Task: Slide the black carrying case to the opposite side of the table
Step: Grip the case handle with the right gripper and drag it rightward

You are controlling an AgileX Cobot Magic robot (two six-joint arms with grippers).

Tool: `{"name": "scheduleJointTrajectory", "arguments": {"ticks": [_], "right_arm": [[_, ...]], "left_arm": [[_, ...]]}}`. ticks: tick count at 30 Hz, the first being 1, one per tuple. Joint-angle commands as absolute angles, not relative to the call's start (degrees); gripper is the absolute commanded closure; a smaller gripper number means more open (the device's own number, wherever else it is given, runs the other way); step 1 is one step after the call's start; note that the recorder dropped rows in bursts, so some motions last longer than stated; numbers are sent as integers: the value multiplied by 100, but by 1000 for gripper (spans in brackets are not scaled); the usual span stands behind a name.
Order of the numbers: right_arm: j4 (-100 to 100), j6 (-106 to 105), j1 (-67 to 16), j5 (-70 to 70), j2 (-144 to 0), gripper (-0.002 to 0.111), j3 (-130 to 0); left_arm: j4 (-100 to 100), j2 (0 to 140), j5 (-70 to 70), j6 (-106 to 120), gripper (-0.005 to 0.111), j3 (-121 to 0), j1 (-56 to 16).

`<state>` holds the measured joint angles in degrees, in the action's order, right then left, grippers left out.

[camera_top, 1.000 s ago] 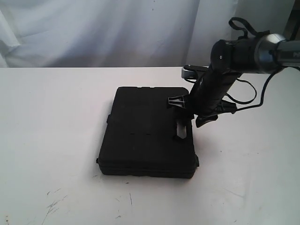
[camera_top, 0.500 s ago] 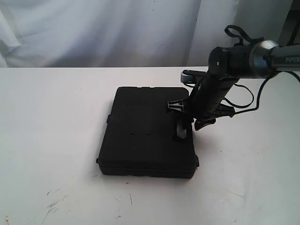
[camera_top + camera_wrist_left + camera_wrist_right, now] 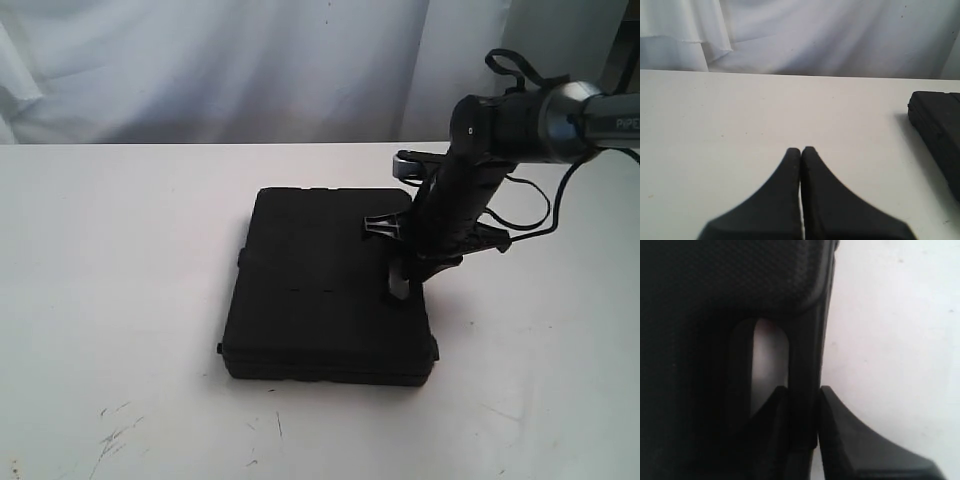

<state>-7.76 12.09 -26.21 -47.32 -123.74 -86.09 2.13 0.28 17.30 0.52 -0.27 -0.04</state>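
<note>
Now the right gripper [image 3: 802, 390] pinches the case [image 3: 310, 290] by its handle [image 3: 805, 345], one finger through the slot [image 3: 769, 360] and one outside, the case lying flat on the table [image 3: 120, 250], while the left gripper [image 3: 801, 150] is pressed closed, empty.

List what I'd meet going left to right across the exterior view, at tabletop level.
Scuff marks on the table → case → right tool, gripping the case near its right edge → bare table beyond.
</note>
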Motion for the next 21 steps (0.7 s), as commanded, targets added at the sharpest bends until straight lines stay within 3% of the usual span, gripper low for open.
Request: {"name": "scheduleJointTrajectory", "arguments": {"ticks": [1, 21], "right_arm": [[-313, 1223, -2315, -5078, -12095, 108, -8624], [621, 1068, -1199, -5623, -11982, 108, -8613]], "left_arm": [[245, 0, 1677, 61, 107, 0, 0], [245, 0, 1677, 62, 107, 0, 0]]}}
